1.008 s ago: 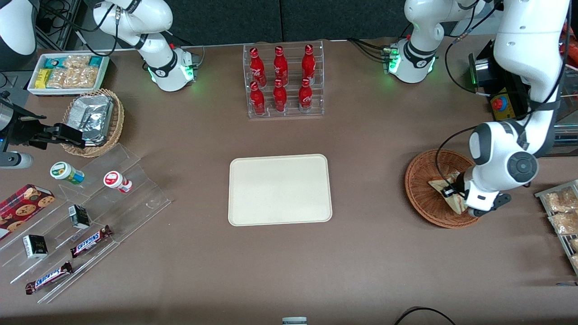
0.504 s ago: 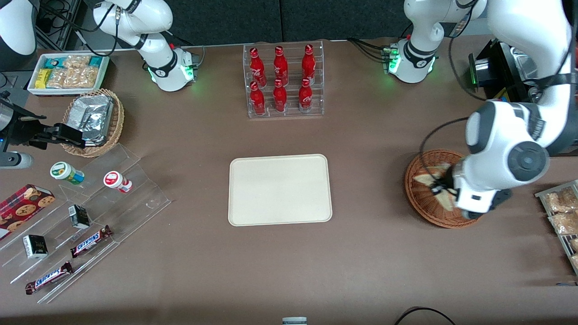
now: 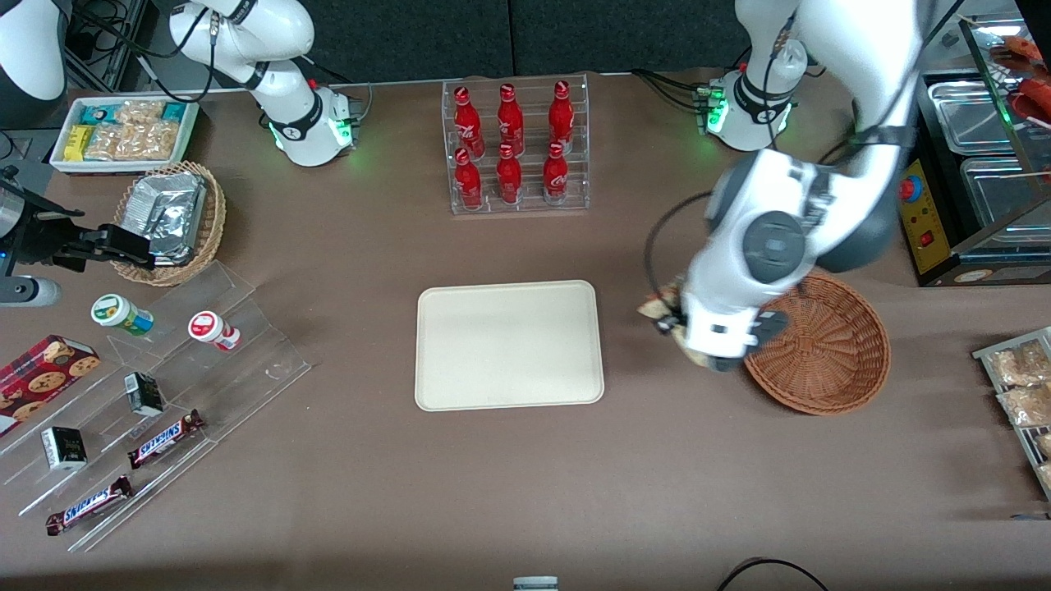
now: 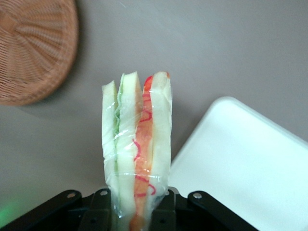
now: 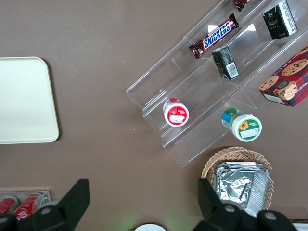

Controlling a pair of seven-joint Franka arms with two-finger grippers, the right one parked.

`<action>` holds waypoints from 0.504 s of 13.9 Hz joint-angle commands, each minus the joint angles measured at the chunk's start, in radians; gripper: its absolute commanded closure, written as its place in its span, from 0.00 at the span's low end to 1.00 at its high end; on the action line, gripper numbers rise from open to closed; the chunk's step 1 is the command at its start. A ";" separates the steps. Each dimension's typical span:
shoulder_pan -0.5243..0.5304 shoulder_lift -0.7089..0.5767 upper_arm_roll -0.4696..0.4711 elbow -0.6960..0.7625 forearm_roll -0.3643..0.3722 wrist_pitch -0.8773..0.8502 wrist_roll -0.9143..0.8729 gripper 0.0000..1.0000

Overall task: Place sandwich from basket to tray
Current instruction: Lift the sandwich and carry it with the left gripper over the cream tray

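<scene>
Six red cola bottles (image 3: 509, 148) in clear rack, farther from front camera than tray (image 3: 509, 345). Gripper (image 3: 675, 322) holds sandwich (image 3: 659, 305) above bare table between tray and reddish-brown wicker basket (image 3: 821, 345), clear of both rims. Open table around tray.

Left wrist view: fingers (image 4: 161, 211) clamped on wrapped sandwich (image 4: 138, 144), layers edge-on; basket (image 4: 33, 48) and tray (image 4: 250, 168) apart from it.

Right wrist view: tray (image 5: 24, 101) edge, clear stepped shelf (image 5: 202, 96), foil-packet basket (image 5: 238, 178).
</scene>
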 commanded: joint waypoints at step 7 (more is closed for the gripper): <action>-0.245 0.310 0.001 0.374 -0.007 0.012 0.165 0.86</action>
